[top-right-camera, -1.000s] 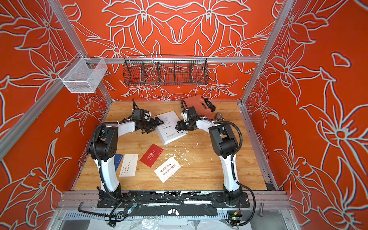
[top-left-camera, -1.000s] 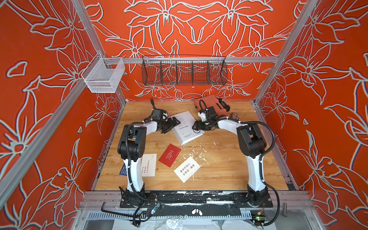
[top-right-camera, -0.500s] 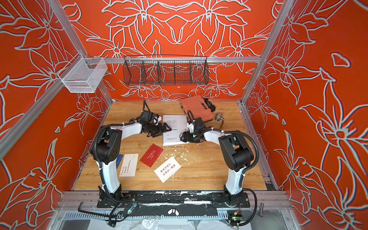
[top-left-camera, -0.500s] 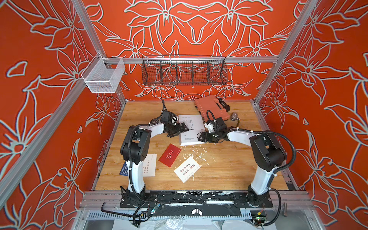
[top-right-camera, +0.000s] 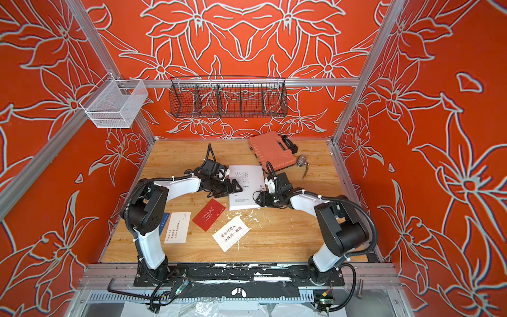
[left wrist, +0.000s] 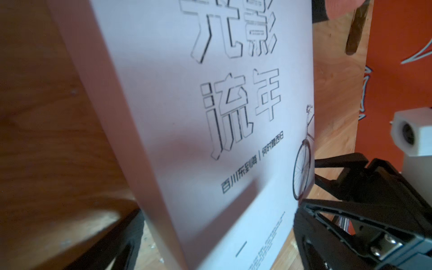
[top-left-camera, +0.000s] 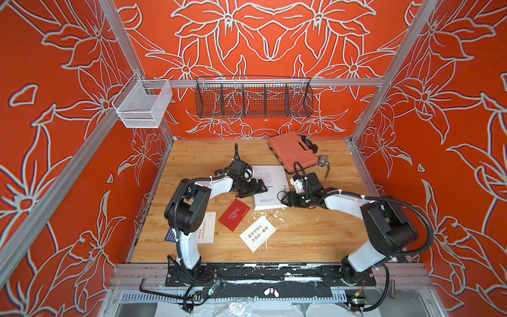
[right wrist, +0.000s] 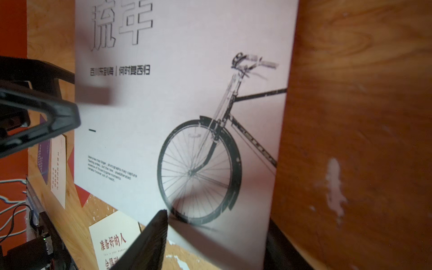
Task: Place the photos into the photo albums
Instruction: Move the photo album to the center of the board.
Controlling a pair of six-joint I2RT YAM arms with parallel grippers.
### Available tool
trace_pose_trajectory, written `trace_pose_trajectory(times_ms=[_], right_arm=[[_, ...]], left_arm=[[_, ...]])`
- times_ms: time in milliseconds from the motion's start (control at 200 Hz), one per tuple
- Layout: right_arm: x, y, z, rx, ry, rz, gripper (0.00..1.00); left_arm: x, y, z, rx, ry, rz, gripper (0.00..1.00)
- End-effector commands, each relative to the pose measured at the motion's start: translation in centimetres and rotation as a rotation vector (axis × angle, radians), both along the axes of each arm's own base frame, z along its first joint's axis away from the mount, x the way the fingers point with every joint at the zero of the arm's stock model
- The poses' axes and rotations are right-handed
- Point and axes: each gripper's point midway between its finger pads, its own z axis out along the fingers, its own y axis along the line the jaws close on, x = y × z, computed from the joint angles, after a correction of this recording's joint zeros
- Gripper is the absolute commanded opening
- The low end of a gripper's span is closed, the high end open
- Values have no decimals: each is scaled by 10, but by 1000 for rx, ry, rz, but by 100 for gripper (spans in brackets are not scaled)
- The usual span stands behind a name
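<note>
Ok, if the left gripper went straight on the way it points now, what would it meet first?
The white photo album: the left gripper points at its side edge, apparently very close, though depth is unclear.

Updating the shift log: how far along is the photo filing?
Done: nothing; the album lies closed. In hand: left gripper and right gripper flank it, likely to open it. Left: red card, tilted white card, other white card, navy card lie loose on the table.
</note>
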Motion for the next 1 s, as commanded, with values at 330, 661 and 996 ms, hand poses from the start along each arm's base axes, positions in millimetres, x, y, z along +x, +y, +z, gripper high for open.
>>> trace_pose_trajectory(times_ms=[330,661,996], right_arm=[[-43,-37,9,-73,-53,-62,61],[-25,-16,25,60,-103,-18,60],[-19,-29,2,-31,-62,-50,72]], left_arm=[[-50,-37,-8,57,22,-134,97],[-45,-42,-4,49,-13,-118,97],[-43,-41,-6,52,-33,-118,97]])
